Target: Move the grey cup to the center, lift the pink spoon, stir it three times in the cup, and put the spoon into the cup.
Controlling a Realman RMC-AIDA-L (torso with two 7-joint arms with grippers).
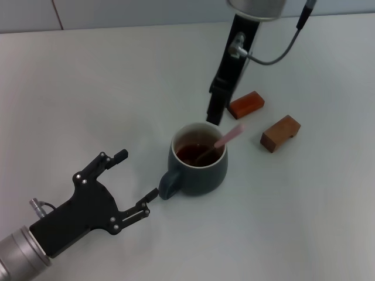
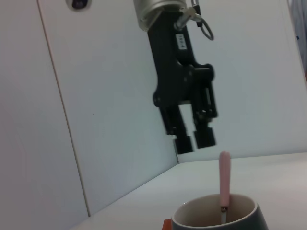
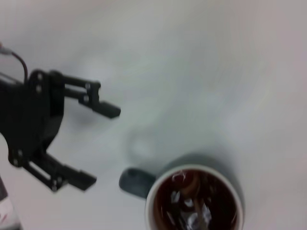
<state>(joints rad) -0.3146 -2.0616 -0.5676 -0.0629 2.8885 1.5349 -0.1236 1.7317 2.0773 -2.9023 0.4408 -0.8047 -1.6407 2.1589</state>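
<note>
Near the table's [image 1: 88,76] front-left corner, the left gripper [image 1: 136,181] lies low with its fingers spread wide and holding nothing, its lower fingertip just beside the handle of the grey cup [image 1: 199,170], a pose that reads as a release after setting the cup down. The cup stands upright about mid-table, brown liquid inside, its handle turned toward that gripper. The pink spoon [image 1: 225,139] leans in the cup, bowl in the liquid and handle tipped over the rim toward the back-right, so the task looks close to finished. Above and just behind the cup hangs the right gripper [image 2: 194,142], clear of the spoon. Two reddish-brown wooden blocks [image 1: 246,105] sit toward the table's right side, apart from the cup. The left wrist view alone shows the right gripper's fingers set narrowly apart and empty, with a gap between them and the spoon's handle tip; the head view hides that. The right wrist view looks straight down into the cup and shows the left gripper open beside the handle.
</note>
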